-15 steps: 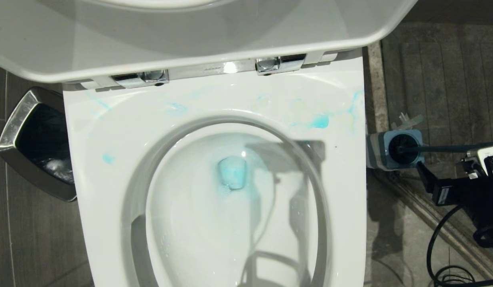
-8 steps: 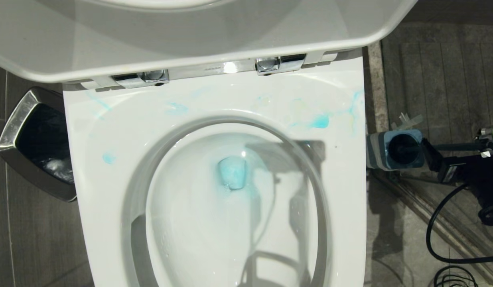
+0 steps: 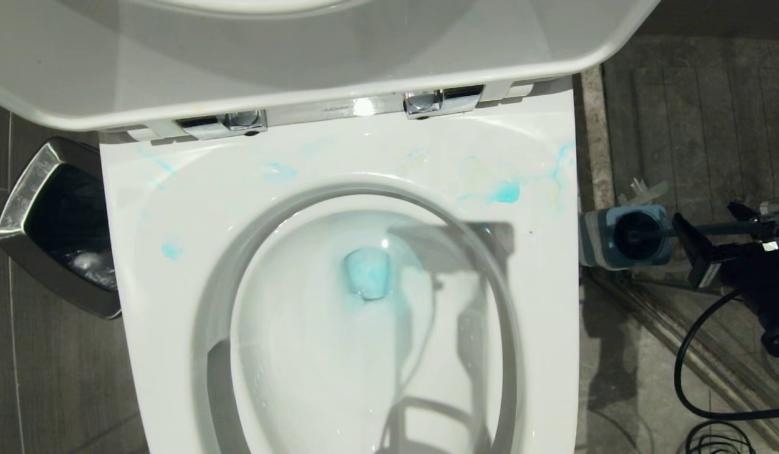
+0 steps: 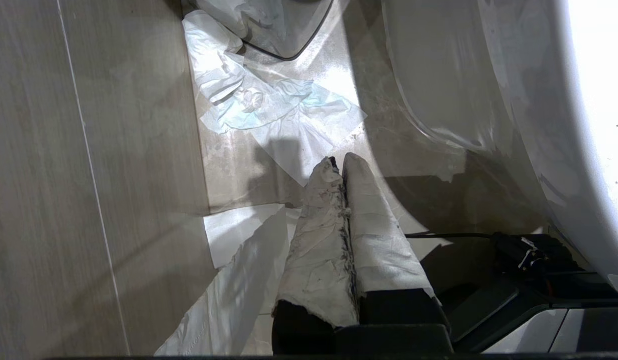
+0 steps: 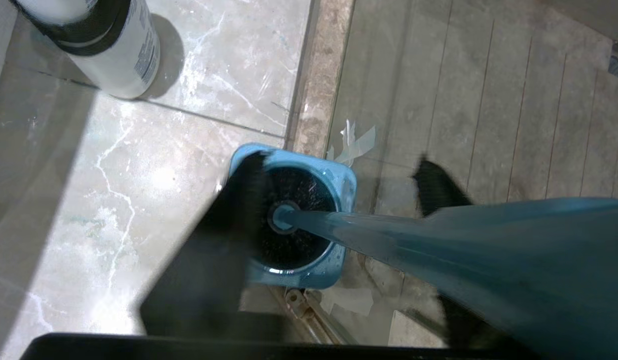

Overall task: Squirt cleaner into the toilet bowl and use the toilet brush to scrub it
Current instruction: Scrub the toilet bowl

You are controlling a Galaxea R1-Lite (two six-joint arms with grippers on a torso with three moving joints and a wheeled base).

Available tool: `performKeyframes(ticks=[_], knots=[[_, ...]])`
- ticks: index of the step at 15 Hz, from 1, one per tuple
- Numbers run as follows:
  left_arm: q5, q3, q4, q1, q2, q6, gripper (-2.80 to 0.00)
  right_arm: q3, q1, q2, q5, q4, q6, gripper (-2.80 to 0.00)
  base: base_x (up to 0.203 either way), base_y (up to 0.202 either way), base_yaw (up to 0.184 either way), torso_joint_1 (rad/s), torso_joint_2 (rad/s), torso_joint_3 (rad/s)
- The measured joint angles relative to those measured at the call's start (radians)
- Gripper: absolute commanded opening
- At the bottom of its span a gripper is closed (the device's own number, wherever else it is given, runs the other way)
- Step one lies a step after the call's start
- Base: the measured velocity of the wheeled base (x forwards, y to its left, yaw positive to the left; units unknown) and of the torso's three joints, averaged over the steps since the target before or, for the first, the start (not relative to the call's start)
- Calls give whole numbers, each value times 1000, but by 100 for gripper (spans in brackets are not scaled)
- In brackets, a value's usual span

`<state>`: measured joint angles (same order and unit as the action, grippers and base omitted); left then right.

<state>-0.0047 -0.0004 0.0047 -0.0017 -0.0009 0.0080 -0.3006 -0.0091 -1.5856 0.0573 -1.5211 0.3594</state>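
Bin (image 3: 55, 227) left of toilet bowl (image 3: 175, 353); toilet brush (image 3: 711, 229) in holder (image 3: 594, 243) right of bowl.

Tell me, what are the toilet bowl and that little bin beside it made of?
The toilet bowl looks like glazed white ceramic: glossy, with bright reflections. The bin has a mirror-bright rim, probably chromed or polished metal; its dark inside is unclear.

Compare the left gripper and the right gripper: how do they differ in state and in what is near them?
The left gripper is shut, its fingers wrapped in white covering pressed together; the right gripper has dark fingers standing apart.
The left gripper has nothing between its fingers; the right gripper straddles the handle of the toilet brush, whose head sits in its holder.
The left gripper hangs over paper on the floor beside the toilet bowl; the right gripper is on the bowl's other side.
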Motion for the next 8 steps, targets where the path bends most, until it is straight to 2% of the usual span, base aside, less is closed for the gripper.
performKeyframes(ticks=[8], knots=[[0, 0, 0, 0, 0, 0, -280, 23, 0, 19, -2, -3, -21, -280, 0, 0, 0, 0, 0, 0]])
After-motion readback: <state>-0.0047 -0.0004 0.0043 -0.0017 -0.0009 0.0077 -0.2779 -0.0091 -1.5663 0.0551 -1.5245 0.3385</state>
